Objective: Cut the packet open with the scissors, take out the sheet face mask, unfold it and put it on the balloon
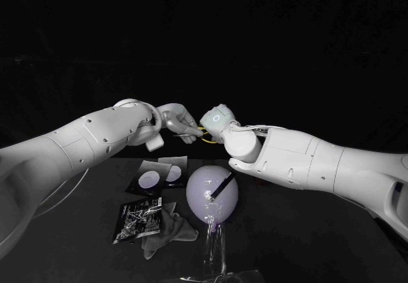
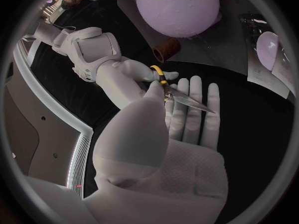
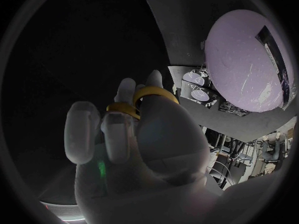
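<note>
Scissors (image 2: 190, 103): rigid, sharp, I judge. My right hand (image 3: 137, 139) grasps loops; left hand (image 2: 168, 134) thumb pins blades. Keep loop hold.

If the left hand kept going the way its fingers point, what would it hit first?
Likely the balloon, perhaps the brown tube near it; depth is unclear. The scissors lie across the fingers of the left hand.

Raised above the table (image 1: 298, 236), scissors (image 1: 200, 132) between the two hands, handles in the fingers of the right hand (image 1: 219, 122), blades across the fingers of the left hand (image 1: 178, 121), balloon (image 1: 210, 194) on its stand (image 1: 214, 253) below the fingers, packet (image 1: 138, 219) left of the balloon, crumpled sheet (image 1: 173, 229) touching the packet, card (image 1: 160, 175) behind the packet
</note>
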Tool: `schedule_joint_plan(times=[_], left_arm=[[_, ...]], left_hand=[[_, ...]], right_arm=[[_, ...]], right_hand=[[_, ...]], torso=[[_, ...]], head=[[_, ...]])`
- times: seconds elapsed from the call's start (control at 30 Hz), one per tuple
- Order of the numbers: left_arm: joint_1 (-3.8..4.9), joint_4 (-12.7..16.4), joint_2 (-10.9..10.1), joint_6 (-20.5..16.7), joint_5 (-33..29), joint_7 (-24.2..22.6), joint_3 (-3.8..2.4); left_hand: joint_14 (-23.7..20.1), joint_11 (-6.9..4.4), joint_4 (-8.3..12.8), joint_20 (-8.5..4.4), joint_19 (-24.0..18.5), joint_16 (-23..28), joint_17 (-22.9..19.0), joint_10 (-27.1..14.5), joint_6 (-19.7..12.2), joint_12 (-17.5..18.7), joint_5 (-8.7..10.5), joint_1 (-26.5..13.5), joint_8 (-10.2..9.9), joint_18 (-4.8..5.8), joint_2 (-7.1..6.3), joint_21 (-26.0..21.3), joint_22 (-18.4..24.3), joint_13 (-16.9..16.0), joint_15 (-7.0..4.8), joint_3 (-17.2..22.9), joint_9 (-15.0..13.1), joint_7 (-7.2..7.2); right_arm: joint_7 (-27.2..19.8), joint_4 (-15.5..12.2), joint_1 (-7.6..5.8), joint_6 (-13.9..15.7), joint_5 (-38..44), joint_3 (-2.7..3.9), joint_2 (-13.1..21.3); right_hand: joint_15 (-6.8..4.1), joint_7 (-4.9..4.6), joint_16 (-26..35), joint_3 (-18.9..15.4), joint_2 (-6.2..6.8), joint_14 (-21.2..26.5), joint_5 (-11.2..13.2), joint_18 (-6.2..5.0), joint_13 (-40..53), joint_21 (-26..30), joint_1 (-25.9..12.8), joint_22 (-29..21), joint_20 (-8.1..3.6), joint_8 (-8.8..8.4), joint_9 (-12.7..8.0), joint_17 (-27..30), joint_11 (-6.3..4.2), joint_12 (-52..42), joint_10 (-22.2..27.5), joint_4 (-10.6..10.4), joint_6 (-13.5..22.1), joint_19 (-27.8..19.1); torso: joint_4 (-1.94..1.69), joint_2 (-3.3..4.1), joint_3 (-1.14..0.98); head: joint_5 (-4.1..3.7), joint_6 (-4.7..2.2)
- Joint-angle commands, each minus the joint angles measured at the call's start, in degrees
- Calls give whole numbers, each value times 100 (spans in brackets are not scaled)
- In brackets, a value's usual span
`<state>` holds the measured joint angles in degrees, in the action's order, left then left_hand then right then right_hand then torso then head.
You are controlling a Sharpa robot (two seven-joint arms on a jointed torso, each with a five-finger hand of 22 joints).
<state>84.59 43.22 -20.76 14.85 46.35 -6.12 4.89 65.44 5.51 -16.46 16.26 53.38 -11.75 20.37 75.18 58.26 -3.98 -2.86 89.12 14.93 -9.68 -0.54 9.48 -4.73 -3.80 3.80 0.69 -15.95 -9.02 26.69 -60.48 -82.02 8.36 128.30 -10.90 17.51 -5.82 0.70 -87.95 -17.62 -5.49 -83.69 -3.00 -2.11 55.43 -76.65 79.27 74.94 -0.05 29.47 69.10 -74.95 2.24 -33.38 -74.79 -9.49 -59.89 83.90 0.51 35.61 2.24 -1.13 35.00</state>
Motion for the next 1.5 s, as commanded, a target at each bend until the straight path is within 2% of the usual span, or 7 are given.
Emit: schedule_joint_plan(times=[0.03,0.43,0.77,0.9,1.13,1.37,1.5], left_arm=[[-9,48,35,333,-136,-20,2],[-9,35,30,314,-369,-38,2],[-9,28,22,431,-457,-10,2],[-9,28,20,503,-495,24,2],[-9,29,10,664,-611,136,3],[-8,16,-2,830,-761,294,5],[-8,4,-8,937,-843,379,7]], left_hand=[[32,-52,51,-15,55,-32,22,31,53,27,4,303,-26,-80,78,24,9,1,-31,186,-5,40],[182,-67,112,-129,155,15,98,210,131,17,10,960,80,-74,45,153,-43,-2,-60,1330,-192,34],[301,-88,100,-147,134,62,173,324,52,19,13,640,228,-64,-228,266,-105,-6,-81,2043,-468,55],[321,-93,118,-149,134,65,192,344,37,17,9,573,255,-65,-260,288,-117,-7,-85,2147,-519,60],[363,-104,164,-154,131,69,235,391,0,13,10,416,303,-65,-303,330,-139,-10,-96,2356,-622,71],[395,-111,208,-162,139,65,268,428,-30,10,11,315,328,-68,-319,361,-155,-12,-107,2475,-686,76],[401,-110,213,-161,138,65,280,436,-40,11,12,266,336,-66,-316,369,-159,-12,-107,2509,-708,77]], right_arm=[[197,15,-26,45,151,16,7],[156,12,-26,218,153,16,21],[-80,-12,-26,773,121,15,60],[-183,-37,-24,1007,59,14,85],[-406,-134,-20,1529,-169,12,177],[-685,-265,-19,1835,-524,12,318],[-840,-322,-20,1893,-720,12,392]], right_hand=[[-89,-20,-28,1,-950,-536,14,-59,-4,-19,996,1082,14,-31,6,-991,-624,-1756,-713,-26,10,54],[-67,-56,4,-47,-897,-519,15,-78,-601,84,1046,1056,30,-223,-68,-908,-592,-990,-526,-118,84,16],[388,-556,599,-581,-736,-243,14,-338,-2923,1742,1673,523,303,-1933,-1381,304,-72,2177,674,-719,746,-675],[463,-585,1120,-814,-737,-19,8,-514,-3601,2837,1723,102,422,-2394,-1915,1111,7,2826,652,-701,795,-1077],[445,-495,2025,-840,-662,444,3,-786,-4122,4791,1764,-698,480,-2584,-2261,2309,-65,2982,789,-718,791,-1862],[432,-431,2316,-843,-572,564,13,-815,-4400,5255,1767,-937,507,-2576,-2474,2620,-117,2991,828,-717,815,-1979],[419,-398,3058,-807,-488,1040,13,-802,-4617,5538,1708,-1113,573,-2574,-2624,3492,-147,2988,896,-714,767,-2114]], torso=[[-1,0,1],[-1,-1,2],[-1,-2,2],[-1,-1,1],[-1,1,-1],[0,-3,2],[3,-4,1]], head=[[5,-2],[-1,6],[3,1],[4,-3],[7,11],[4,26],[-11,34]])
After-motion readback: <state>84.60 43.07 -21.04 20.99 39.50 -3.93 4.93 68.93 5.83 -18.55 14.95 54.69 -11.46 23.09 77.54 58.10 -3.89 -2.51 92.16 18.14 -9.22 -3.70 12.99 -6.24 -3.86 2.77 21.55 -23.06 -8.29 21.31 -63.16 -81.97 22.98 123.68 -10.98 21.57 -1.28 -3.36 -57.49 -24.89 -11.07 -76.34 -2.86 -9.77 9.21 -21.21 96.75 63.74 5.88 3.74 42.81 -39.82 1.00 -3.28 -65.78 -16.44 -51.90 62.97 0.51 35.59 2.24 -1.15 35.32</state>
